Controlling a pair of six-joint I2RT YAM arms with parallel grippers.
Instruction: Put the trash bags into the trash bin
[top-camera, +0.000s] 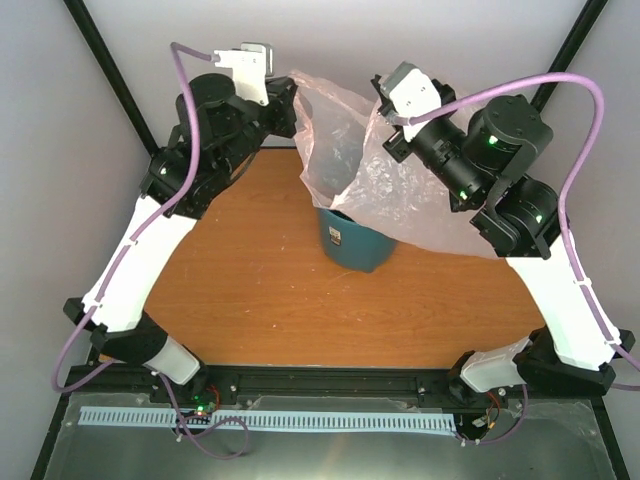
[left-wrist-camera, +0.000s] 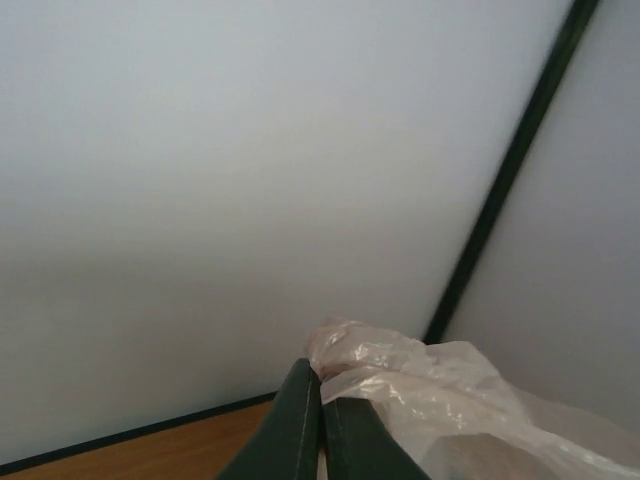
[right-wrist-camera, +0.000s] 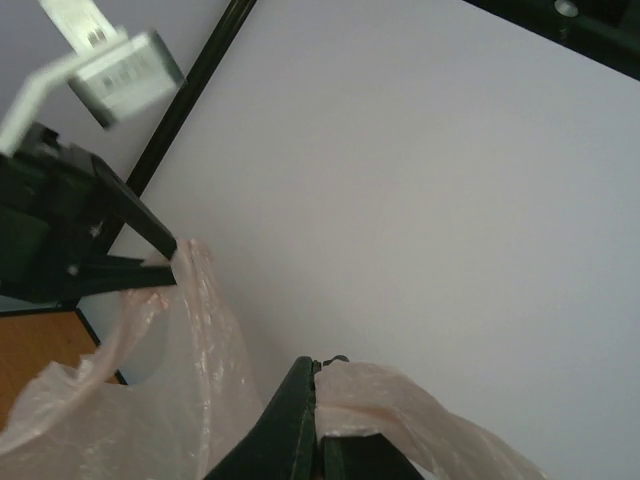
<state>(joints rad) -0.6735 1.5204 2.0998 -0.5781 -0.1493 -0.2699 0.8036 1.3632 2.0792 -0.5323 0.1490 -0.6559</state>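
The pale-pink translucent trash bag hangs stretched between both grippers, high above the table. Its lower part drapes over the round teal trash bin, which stands on the table's far middle. My left gripper is shut on the bag's left top edge; the pinched plastic shows in the left wrist view. My right gripper is shut on the bag's right top edge. The left gripper also shows in the right wrist view, holding the bag's other handle.
The orange wooden table lies below, bounded by grey walls and black frame posts. A black rail runs along the near edge between the arm bases.
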